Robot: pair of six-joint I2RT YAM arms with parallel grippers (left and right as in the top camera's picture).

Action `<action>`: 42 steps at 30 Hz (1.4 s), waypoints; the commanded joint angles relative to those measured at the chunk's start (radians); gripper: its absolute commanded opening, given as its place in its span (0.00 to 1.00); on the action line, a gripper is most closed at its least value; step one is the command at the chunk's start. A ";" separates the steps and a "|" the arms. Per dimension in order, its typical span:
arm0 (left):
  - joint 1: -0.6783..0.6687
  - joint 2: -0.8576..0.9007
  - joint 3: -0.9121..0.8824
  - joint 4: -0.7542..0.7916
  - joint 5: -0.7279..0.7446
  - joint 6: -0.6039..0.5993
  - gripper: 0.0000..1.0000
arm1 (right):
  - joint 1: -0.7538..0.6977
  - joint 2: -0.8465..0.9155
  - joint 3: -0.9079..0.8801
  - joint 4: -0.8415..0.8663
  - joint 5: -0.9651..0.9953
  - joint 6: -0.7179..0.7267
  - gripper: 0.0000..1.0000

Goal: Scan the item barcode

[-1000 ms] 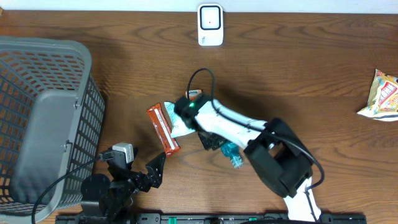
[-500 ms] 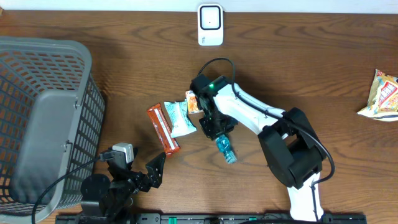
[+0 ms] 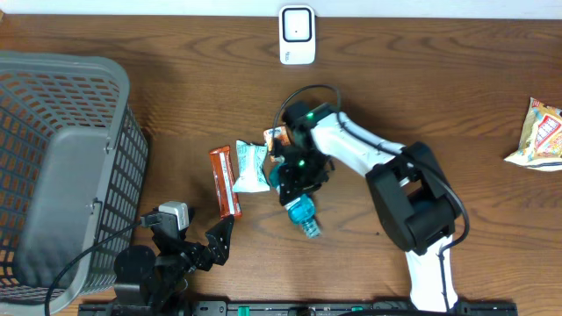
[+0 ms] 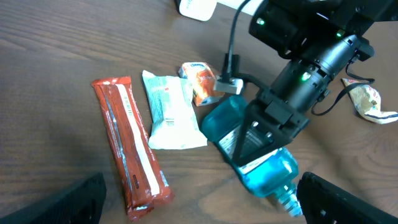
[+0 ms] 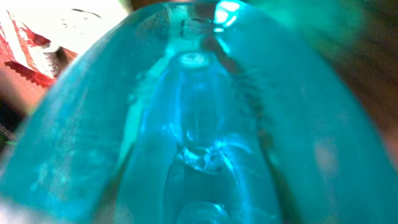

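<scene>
Right gripper (image 3: 299,178) is shut tight on the blue bottle (image 3: 303,215), near the middle of the worktop (image 3: 457,96). Its cap end points away from the white scanner (image 3: 297,35) at the far edge. Left gripper (image 3: 215,244) sits wide open, farther off.

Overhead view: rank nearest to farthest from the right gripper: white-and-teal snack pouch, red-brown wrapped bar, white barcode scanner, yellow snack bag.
Right gripper, shut on the teal plastic bottle:
1. White-and-teal snack pouch, just left.
2. Red-brown wrapped bar, further left.
3. White barcode scanner, top centre.
4. Yellow snack bag, far right edge.
</scene>
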 commanded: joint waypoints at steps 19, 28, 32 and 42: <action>0.003 -0.002 0.003 0.000 -0.005 -0.001 0.98 | -0.103 -0.079 0.009 -0.019 0.489 0.080 0.03; 0.003 -0.002 0.003 0.000 -0.005 -0.001 0.98 | -0.079 -0.094 0.000 0.018 0.521 0.121 0.16; 0.003 -0.002 0.003 0.000 -0.005 -0.001 0.98 | -0.075 -0.094 0.002 0.018 0.521 0.120 0.30; 0.003 -0.002 0.003 0.000 -0.005 -0.001 0.98 | -0.076 -0.095 0.074 -0.035 0.509 0.120 0.41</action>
